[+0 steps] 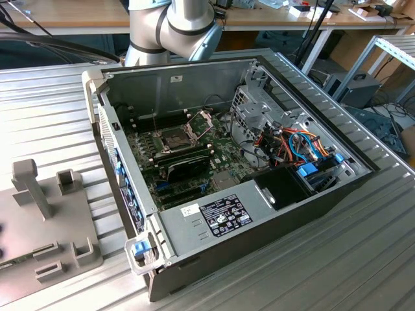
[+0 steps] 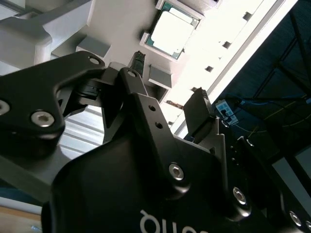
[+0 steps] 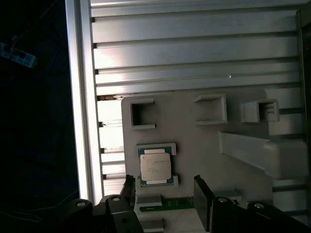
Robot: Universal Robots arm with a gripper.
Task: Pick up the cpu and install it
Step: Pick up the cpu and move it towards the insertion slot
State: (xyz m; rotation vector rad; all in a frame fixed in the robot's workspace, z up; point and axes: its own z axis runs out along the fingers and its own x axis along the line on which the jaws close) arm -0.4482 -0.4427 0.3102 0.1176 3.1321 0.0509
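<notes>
Robot arm's gripper [image 3: 165, 194] hangs with jaws spread and empty just short of the cpu [image 3: 155, 167], which lies flat, silver lid up, in a shallow cornered seat on a grey holder plate [image 3: 209, 145]. In both wrist views the chip is clear of the fingertips [image 3: 201, 196]. In the exterior view the plate lies at about eight o'clock from the open computer case [image 1: 162, 91], whose dark socket [image 1: 175, 137] sits at roughly eleven o'clock from the black expansion card [image 1: 188, 165]. The chip looks light, stiff and thin, its smooth lid likely slippery and its underside delicate, so a pinch across two opposite edges of the green board seems the safest hold.
</notes>
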